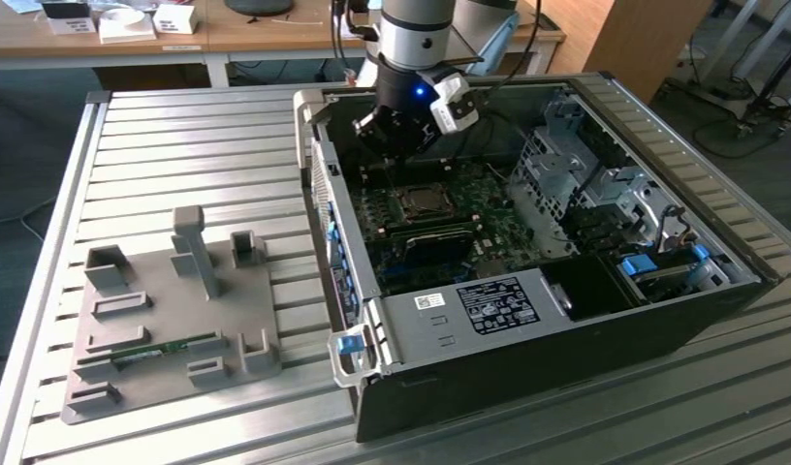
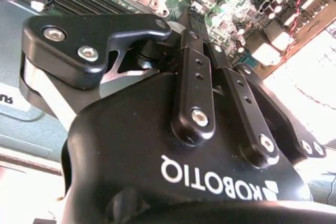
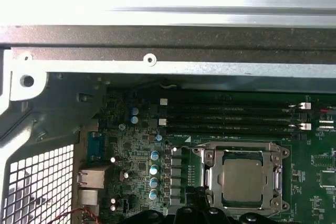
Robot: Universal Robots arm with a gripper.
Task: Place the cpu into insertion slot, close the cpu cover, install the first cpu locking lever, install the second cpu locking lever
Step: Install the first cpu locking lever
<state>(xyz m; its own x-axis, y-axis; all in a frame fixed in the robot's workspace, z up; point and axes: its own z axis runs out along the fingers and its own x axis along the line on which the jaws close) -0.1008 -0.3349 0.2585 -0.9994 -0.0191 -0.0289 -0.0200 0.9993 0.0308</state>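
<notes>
Logo txt [image 2: 215, 179] on end effector [image 2: 195, 22], sticker [image 1: 499, 302] on case [image 1: 564, 366]

In the exterior view, room stands open above the square metal-rimmed insertion slot [image 1: 422, 201]. Long black memory slots [image 1: 434, 237] crowd its 6 o'clock, a grey perforated metal drive cage [image 1: 577, 174] its 3 o'clock, and the grey case wall [image 1: 322, 194] its 9 o'clock.

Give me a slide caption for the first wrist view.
The cpu framed by its lowered cpu cover on the green motherboard, black memory slots alongside, inside the computer case.

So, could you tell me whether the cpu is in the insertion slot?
In: in the first wrist view the cpu lies flat within the insertion slot, metal rim all around it.
</notes>
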